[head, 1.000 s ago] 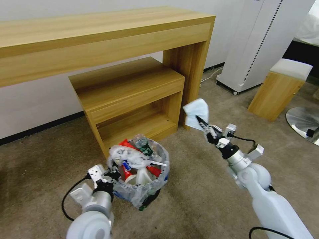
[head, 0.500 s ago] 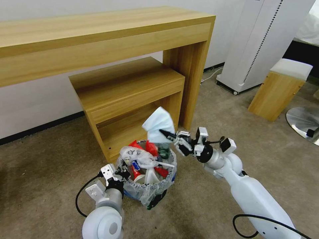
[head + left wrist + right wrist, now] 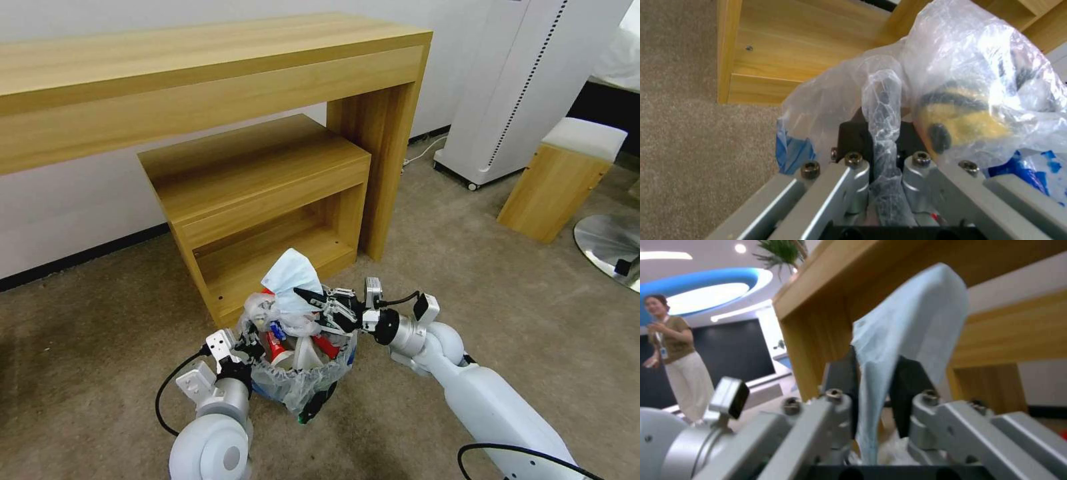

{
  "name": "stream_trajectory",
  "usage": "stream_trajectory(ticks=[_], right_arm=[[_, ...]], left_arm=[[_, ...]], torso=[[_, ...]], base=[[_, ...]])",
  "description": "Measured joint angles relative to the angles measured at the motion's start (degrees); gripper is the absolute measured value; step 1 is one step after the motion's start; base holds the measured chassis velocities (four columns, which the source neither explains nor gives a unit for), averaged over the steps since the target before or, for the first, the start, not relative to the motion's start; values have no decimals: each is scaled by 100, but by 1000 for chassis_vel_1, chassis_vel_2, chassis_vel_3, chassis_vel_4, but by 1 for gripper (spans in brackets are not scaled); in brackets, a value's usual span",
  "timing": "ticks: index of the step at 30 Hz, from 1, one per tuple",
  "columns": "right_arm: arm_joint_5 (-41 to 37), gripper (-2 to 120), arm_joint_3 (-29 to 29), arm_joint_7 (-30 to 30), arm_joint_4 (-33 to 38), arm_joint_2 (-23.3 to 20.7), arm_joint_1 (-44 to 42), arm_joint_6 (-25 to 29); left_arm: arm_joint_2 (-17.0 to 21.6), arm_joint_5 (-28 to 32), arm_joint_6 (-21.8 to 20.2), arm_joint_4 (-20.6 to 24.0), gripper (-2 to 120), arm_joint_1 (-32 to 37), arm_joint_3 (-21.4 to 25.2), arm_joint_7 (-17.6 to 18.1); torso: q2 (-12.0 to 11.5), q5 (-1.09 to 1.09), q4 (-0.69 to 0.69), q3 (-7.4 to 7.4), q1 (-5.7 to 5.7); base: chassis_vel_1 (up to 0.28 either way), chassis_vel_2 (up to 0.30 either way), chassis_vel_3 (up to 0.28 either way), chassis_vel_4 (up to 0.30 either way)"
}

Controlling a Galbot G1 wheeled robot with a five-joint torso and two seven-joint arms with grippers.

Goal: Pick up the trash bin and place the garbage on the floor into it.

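**Blue mask held over a full bin**

The right gripper [image 3: 305, 294] has its fingers opening around the blue mask [image 3: 288, 280], which stands up from the grip just above the heaped trash bin [image 3: 300, 383]. In the right wrist view the mask [image 3: 907, 340] hangs between the two dark pads [image 3: 907, 383], which are opening.

The left gripper [image 3: 250, 347] is closed narrowly on the bin's rim on the robot's left side; the left wrist view shows a twisted strip of the clear plastic bag [image 3: 882, 110] caught between its fingers [image 3: 853, 140].

The bin sits low over the beige floor [image 3: 87, 347], just in front of the open corner of the small wooden shelf unit [image 3: 260, 193], which is tucked under the end of the long desk [image 3: 200, 73]. Red wrappers and white litter crowd the bin's top.
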State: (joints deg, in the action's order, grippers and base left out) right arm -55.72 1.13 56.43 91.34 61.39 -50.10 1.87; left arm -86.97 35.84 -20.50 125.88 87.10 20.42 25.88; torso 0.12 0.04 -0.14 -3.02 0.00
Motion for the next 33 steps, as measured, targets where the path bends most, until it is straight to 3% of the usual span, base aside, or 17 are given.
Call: stream_trajectory(ticks=[2,7,10,12,14,16,17,21,33], right_arm=[[54,32,95,29,51,-106,-61,-35],[171,43,216,101,109,-268,-135,-41],[230,61,345,146,196,-435,-226,-36],[265,64,388,148,212,-474,-247,-42],[484,75,478,59,223,-542,-274,-114],[521,75,487,34,221,-550,-277,-123],[607,85,510,-83,214,-573,-291,-178],[718,97,519,-262,255,-575,-314,-301],[764,100,439,-463,311,-566,-157,-359]], left_arm=[[-1,-13,-2,25,3,17,9,0],[1,-9,-9,69,3,26,62,-1],[20,32,-21,127,3,27,126,2],[24,43,-25,146,3,27,136,4],[29,62,-38,205,3,33,138,8],[29,63,-40,217,3,38,133,8],[25,60,-46,256,3,63,104,9],[23,28,-51,310,3,104,65,10],[49,-10,-55,463,3,198,72,9]], torso=[[0,0,0,0,0],[0,0,0,0,0],[0,1,0,0,0],[0,0,0,0,0],[0,1,-1,0,0],[0,1,0,0,0],[0,0,0,1,0],[0,0,0,0,0],[0,0,0,0,0]], base=[[0,0,0,0],[0,0,0,0],[0,0,0,0],[0,0,0,0],[0,0,0,0],[0,0,0,0],[0,0,0,0],[0,0,0,0],[0,0,0,0]])
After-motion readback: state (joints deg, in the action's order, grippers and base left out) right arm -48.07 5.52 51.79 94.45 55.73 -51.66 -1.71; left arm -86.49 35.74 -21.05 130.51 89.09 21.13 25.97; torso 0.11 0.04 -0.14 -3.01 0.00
